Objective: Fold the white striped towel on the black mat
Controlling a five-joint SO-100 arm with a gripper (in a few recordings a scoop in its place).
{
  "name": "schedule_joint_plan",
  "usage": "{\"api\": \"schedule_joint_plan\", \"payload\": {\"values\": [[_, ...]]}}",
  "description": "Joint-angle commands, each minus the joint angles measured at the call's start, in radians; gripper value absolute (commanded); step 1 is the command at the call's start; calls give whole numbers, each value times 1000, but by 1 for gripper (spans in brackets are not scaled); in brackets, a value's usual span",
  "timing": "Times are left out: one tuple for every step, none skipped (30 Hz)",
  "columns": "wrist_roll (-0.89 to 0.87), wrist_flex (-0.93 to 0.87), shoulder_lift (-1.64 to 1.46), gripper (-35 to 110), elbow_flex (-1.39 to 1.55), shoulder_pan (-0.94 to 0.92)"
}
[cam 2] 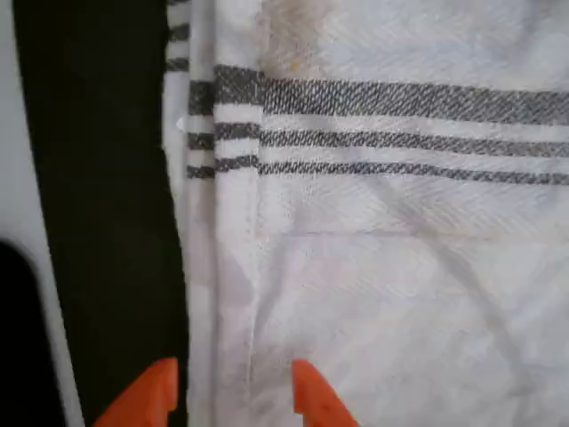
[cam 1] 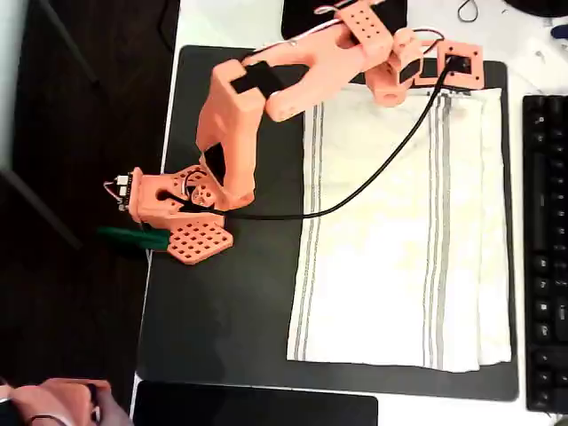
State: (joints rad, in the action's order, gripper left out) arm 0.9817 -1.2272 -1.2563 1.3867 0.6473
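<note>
Overhead view, white striped towel (cam 1: 399,231) spread, black mat (cam 1: 231,302)

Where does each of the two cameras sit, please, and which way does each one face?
Overhead view: fixed above the table, looking straight down on the black mat and the towel; the orange arm reaches across to the towel's top edge.
Wrist view: rides on the arm, looking down close at the towel's edge; the hand shows as two orange fingertips at the bottom, straddling the hem, spread apart.
Shared: the striped towel and the black mat beside it.
</note>
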Motion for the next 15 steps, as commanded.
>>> {"api": "schedule_joint_plan", "payload": {"values": [[-3,-3,32,17,-81,-6],[-8,-5,55,17,-100,-8],[-15,-6,75,17,-115,-9],[-18,-5,91,17,-124,-11],[-20,6,104,17,-127,-12],[-21,9,120,16,-133,-14],[-21,11,132,15,-137,-14],[-21,12,140,14,-137,-15],[-20,12,149,12,-137,-17],[-20,14,160,11,-137,-18],[-15,11,167,10,-137,-18],[-17,14,172,9,-132,-21],[-17,14,178,7,-132,-23],[-12,11,183,6,-130,-25],[-12,11,187,5,-130,-25]]}}
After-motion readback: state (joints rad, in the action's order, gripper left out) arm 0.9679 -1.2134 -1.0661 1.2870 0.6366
